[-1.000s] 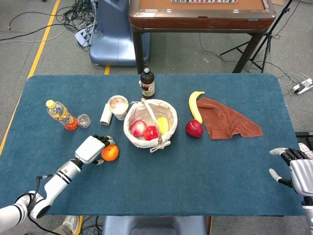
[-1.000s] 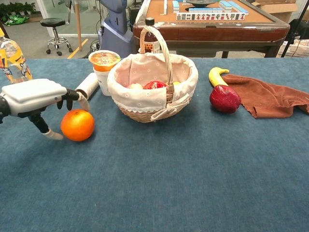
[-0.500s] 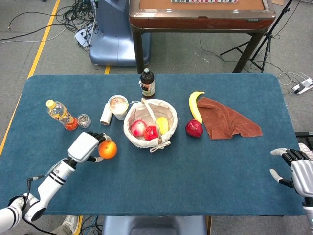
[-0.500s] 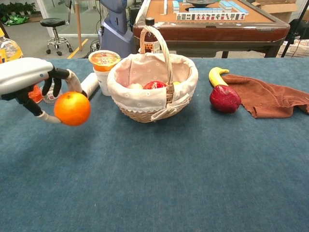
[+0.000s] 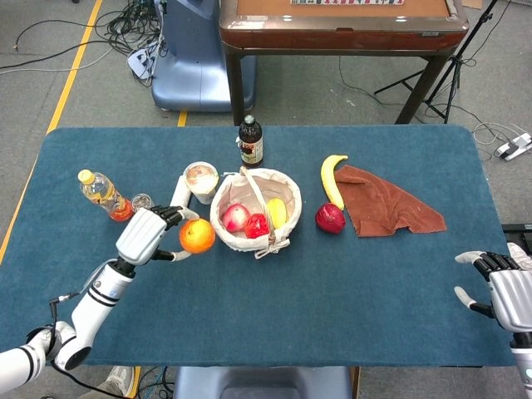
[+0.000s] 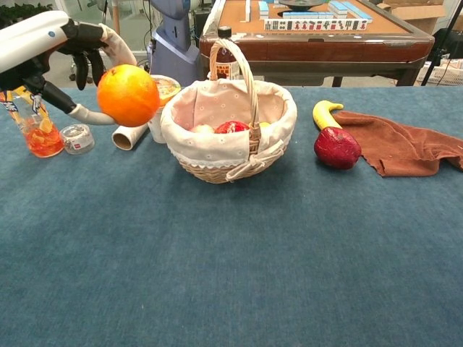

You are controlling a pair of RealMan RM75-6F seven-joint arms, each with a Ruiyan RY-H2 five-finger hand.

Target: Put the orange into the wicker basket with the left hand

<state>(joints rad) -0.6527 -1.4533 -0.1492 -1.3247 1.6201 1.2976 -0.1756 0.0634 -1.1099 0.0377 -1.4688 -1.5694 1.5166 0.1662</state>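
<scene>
Lifted off the desk (image 5: 274, 307) within the last second, the orange (image 5: 197, 236) now rides gripped in the left hand (image 5: 143, 236) fingers just left of the wicker basket (image 5: 226, 237), nearly ready to drop in, while the right hand (image 5: 509, 295) idles empty, fingers spread.

A: Change since 1.0 s ago? The orange (image 5: 197, 236) sat on the table then, left hand (image 5: 143, 236) closed around it from its left.

B: Now lifted clear of the table, held in that hand's fingers. Rose steadily across the frames.

A: Lateral shift?

B: Toward the wicker basket (image 5: 223, 226): in the head view the fruit is just beside its left rim; in the chest view it hangs level with the handle, overlapping the cup (image 6: 165, 87) behind.
</scene>
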